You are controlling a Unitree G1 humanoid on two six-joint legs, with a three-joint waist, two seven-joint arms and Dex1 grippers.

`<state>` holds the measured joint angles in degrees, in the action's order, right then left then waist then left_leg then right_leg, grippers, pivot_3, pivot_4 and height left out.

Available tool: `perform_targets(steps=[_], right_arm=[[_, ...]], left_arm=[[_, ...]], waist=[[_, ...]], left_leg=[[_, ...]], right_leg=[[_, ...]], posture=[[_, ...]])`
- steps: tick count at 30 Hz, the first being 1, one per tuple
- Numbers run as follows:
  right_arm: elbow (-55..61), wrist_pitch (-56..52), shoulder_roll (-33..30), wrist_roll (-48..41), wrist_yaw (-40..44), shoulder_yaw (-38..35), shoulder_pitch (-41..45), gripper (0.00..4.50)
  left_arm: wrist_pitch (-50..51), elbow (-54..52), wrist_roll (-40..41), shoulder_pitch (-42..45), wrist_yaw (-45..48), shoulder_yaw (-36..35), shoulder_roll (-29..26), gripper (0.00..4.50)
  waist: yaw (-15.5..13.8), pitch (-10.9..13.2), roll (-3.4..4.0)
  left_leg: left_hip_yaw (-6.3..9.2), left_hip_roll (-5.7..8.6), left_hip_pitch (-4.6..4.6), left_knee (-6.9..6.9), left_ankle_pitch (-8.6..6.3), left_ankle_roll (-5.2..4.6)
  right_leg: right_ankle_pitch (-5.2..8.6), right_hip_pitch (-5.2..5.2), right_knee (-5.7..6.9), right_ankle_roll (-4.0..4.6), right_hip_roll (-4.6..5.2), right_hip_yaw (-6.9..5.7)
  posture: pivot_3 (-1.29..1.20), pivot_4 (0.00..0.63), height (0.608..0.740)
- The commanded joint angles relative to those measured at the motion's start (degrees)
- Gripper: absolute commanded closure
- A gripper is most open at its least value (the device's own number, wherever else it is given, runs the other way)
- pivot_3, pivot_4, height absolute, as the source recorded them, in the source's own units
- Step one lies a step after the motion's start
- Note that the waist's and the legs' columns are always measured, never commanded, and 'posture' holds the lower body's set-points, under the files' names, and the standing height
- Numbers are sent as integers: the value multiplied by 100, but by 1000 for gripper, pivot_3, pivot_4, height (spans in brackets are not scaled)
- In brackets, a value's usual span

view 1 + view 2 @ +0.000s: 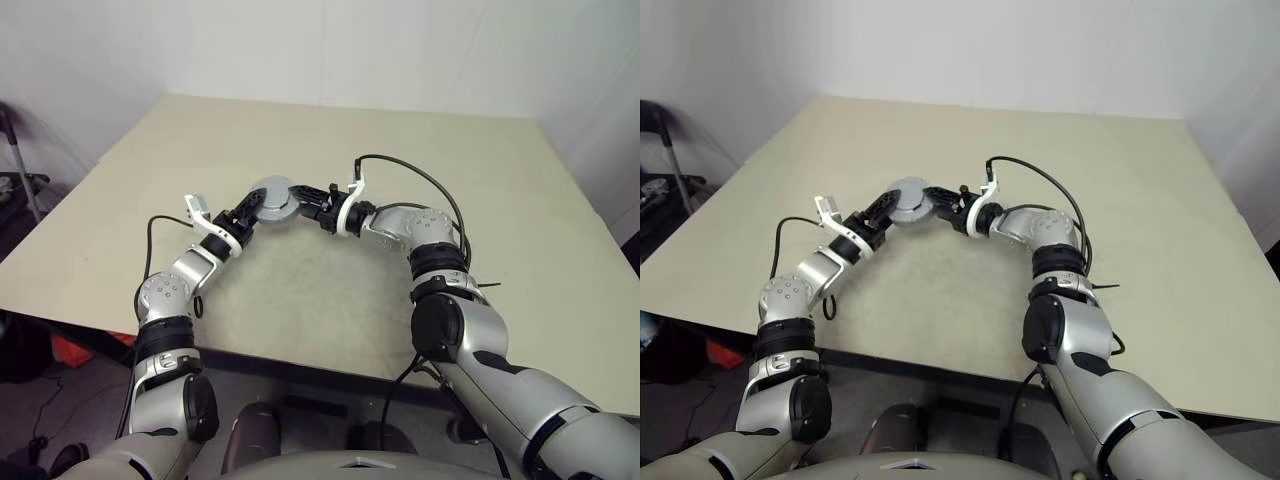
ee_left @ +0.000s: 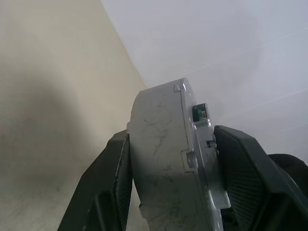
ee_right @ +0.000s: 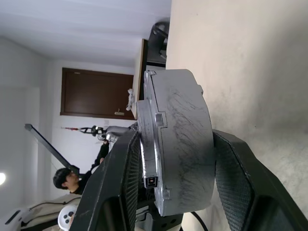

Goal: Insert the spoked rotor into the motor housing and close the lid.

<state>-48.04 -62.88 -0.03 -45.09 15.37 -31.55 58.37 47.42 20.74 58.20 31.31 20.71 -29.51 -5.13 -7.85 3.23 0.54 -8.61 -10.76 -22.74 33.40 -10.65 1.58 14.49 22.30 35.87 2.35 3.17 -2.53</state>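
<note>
The motor housing [image 1: 272, 200], a short round silver cup with a scratched wall [image 2: 159, 144], hangs above the middle of the beige table [image 1: 450, 170], held between both grippers. A thinner grey disc with rim tabs, the lid [image 3: 153, 144], sits flush against one face of it, with a seam between them. My left gripper [image 1: 252, 207] comes in from the left, its black fingers [image 2: 113, 187] pressed on both flat faces, shut on the housing. From the right, my right gripper [image 1: 303, 200] clamps the same part, a finger [image 3: 236, 178] on each side. The spoked rotor is hidden.
The table's near edge [image 1: 250, 355] runs just below the arms. A black cable [image 1: 420, 175] loops over the right wrist. Dark equipment [image 1: 15, 185] stands on the floor at the left. A person [image 3: 65, 180] sits in the background near a brown door [image 3: 96, 94].
</note>
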Motion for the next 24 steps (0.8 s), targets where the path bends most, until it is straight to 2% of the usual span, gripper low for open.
perform_targets(steps=[1,3,7,9,14,24], right_arm=[[328,131,44,15,14,149,88,2504],[298,183,47,-2,30,151,83,2504],[441,267,57,0,135,237,70,1401],[498,409,74,45,33,255,84,698],[448,590,78,109,-20,267,63,698],[176,942,-6,230,-109,306,37,698]], left_arm=[[39,-86,4,76,-35,73,-69,2249],[33,-89,-3,74,-56,76,-74,2249],[-35,6,-64,85,-103,66,-108,2249],[-74,38,-82,88,-127,56,-119,2249],[-182,114,-164,91,-155,41,-157,2249],[-659,272,-183,-87,-461,-485,-479,2249]], waist=[[-1,0,0],[-1,0,0],[0,0,0],[1,0,0],[9,0,0],[59,-1,-1]], left_leg=[[0,0,0,1,0,0],[0,0,0,2,1,1],[2,0,0,3,1,1],[2,0,0,3,1,1],[2,0,0,3,1,1],[5,1,7,4,1,2]], right_leg=[[0,0,1,0,0,0],[0,0,2,0,0,0],[0,-1,3,0,0,-1],[0,0,3,0,0,-1],[0,-1,3,0,1,-1],[0,-5,6,0,0,-1]], posture=[[0,0,740],[0,0,740],[0,0,740],[0,0,740],[0,0,740],[0,0,740]])
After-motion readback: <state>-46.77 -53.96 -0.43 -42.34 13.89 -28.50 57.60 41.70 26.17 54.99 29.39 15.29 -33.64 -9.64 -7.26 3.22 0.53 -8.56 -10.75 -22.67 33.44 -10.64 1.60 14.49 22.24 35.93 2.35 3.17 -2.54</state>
